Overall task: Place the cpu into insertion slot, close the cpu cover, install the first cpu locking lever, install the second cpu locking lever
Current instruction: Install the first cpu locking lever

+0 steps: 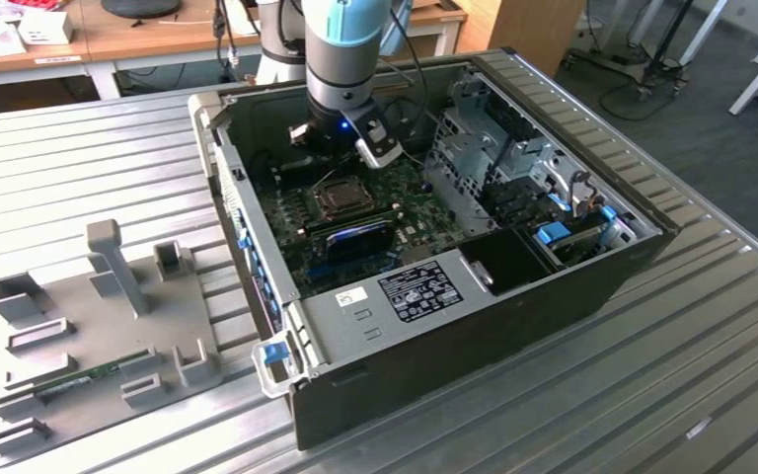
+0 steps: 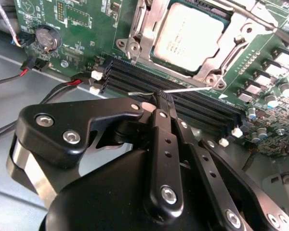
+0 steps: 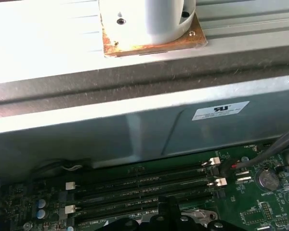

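The cpu lies flat in the insertion slot on the green motherboard inside the open computer case. The silvery cpu cover is folded down around the chip's grey top. A thin metal locking lever slants up from the socket's corner out over the memory slots, and its free end pokes out past my fingertips. My gripper is shut, its black tips resting right at that lever; I cannot tell whether the rod is pinched. A second lever rod crosses the socket's far side. In the exterior view the gripper hangs just behind the socket.
Long dark memory slots lie directly under the fingers. A coin battery and red-black cables sit beside them. The case wall rises close by. A drive cage stands at the exterior view's right, a grey fixture plate at its left.
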Tool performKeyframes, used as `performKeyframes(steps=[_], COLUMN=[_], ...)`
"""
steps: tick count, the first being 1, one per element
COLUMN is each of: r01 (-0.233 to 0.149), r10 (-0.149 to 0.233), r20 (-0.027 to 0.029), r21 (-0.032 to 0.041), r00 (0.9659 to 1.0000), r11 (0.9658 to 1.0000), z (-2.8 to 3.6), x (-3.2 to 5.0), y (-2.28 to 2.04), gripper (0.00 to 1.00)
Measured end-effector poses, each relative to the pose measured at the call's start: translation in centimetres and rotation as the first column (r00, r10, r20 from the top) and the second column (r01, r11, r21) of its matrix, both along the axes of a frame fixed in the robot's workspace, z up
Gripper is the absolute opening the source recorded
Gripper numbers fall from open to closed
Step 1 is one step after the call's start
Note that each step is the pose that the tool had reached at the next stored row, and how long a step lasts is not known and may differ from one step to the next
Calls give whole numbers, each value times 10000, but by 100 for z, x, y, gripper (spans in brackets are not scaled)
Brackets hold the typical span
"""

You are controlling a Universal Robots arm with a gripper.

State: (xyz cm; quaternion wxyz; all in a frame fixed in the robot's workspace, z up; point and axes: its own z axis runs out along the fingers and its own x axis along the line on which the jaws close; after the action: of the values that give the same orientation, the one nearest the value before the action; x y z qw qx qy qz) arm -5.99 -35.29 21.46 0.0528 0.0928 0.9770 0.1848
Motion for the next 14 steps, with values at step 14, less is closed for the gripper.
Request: performKeyframes(steps=[14], r01=[4], r10=[-4], r20=[54], r21=[1], r00=[10000], r11=[10000], z=[8], x=[-44], y=[2], gripper=[10])
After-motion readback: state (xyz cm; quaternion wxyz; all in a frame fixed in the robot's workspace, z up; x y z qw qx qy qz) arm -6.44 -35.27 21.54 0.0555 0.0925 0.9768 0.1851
